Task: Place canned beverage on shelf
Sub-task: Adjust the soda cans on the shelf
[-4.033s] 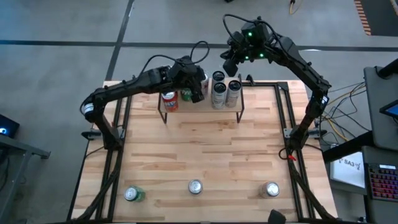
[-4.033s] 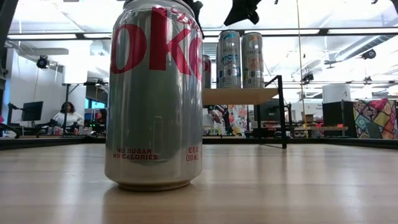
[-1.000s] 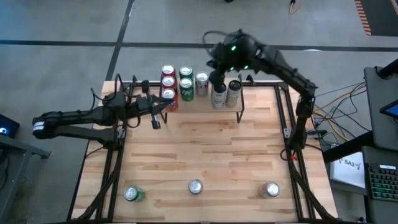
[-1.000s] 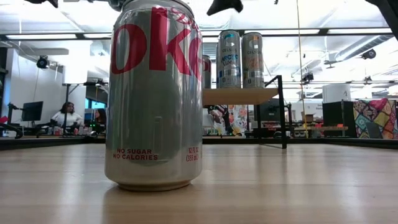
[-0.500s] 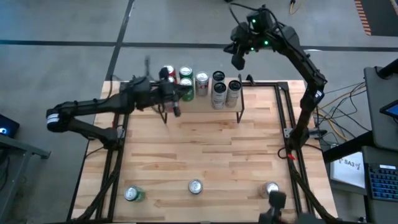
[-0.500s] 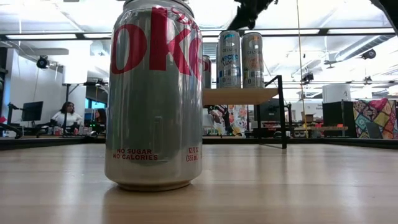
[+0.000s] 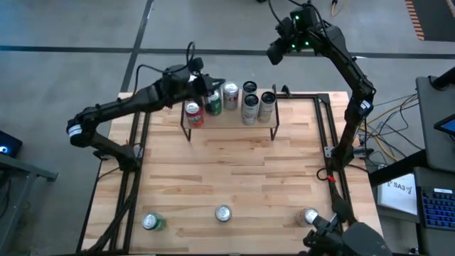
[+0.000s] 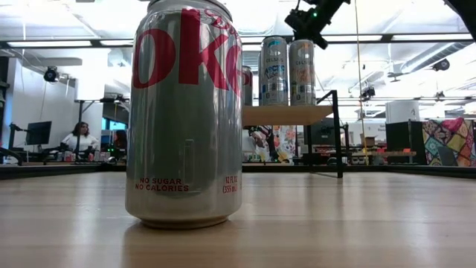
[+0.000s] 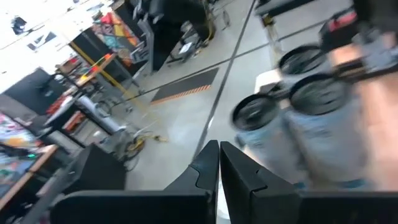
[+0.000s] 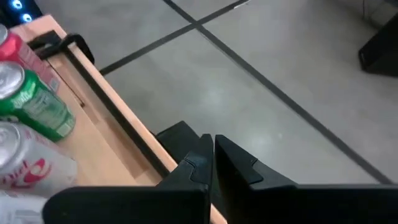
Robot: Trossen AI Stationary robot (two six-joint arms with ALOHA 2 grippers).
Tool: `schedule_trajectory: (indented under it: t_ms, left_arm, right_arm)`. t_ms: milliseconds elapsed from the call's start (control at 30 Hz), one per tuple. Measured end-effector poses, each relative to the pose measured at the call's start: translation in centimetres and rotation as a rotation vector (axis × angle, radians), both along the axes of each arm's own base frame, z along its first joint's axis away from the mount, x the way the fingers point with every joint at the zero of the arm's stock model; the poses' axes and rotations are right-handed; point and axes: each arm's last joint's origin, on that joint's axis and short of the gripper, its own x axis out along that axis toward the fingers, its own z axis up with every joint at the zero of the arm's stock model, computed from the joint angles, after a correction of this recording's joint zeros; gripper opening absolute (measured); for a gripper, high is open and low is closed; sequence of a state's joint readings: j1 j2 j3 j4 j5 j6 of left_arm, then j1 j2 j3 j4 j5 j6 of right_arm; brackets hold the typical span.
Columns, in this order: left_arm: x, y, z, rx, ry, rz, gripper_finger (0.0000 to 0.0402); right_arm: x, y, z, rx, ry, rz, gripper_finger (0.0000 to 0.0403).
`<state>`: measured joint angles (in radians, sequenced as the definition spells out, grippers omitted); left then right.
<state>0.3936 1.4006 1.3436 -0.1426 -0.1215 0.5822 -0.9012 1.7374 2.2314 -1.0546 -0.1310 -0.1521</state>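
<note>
The left gripper (image 7: 202, 80) sits in the upper middle of the high view, over the left end of the shelf (image 7: 227, 122), with its fingers (image 9: 208, 163) pressed together and holding nothing, as the left wrist view shows. The right gripper (image 7: 274, 53) hangs higher and farther back, toward the upper right of the same view, its fingers (image 10: 202, 158) likewise together and empty. Nine cans (image 7: 229, 95) already stand on the shelf; three more stand well apart along the bottom of the high view: a green can (image 7: 150, 222), a centre can (image 7: 223, 213) and a right can (image 7: 310, 216). The step in hand appears to be a move of the left gripper in over the cans on the shelf. Lift the left gripper straight clear before swinging it, since the red can (image 7: 193, 114) and its neighbours stand just beside it and would tip easily. Spread the fingers only once clear of the row. The low view fills its left half with the centre can (image 8: 186, 112) and shows the shelf board (image 8: 286, 114) from the side with tall cans on top, but hides the left gripper. The high view alone gives the spacing of all cans.
</note>
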Motion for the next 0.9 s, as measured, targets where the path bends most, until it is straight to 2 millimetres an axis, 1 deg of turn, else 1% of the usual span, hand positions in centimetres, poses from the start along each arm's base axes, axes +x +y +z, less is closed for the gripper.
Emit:
schedule_trajectory:
  t_ms: [67,167,267,400,500,633,733,900]
  left_arm:
    - [0.4,0.9,-0.2,0.008,0.019,0.016,0.0000]
    - [1.8,2.1,-0.5,-0.031,0.021,0.027,0.0000]
    - [3.2,2.8,-1.1,-0.082,0.067,0.069,0.0000]
    - [4.5,3.4,-1.3,-0.155,0.116,0.089,0.0000]
    - [4.7,3.5,-1.3,-0.202,0.146,0.105,0.0000]
    - [4.4,3.3,-0.7,-0.250,0.147,0.119,0.0000]
    - [4.3,3.2,-1.1,-0.299,0.158,0.132,0.0000]
    - [4.9,2.9,-1.8,-0.362,0.162,0.122,0.0000]
  right_arm:
    - [0.0,0.0,0.0,-0.022,0.020,0.022,0.0009]
    - [0.1,0.1,0.0,-0.030,0.031,0.040,0.0009]
    - [0.0,0.1,-0.1,-0.026,0.039,0.044,0.0009]
    - [0.0,0.1,-0.1,-0.038,0.054,0.051,0.0009]
    - [0.0,0.1,-0.1,-0.048,0.064,0.065,0.0009]
    - [0.0,0.1,-0.1,-0.051,0.070,0.070,0.0009]
    - [0.0,0.1,-0.2,-0.050,0.070,0.070,0.0009]
    - [0.0,0.1,-0.2,-0.050,0.070,0.071,0.0009]
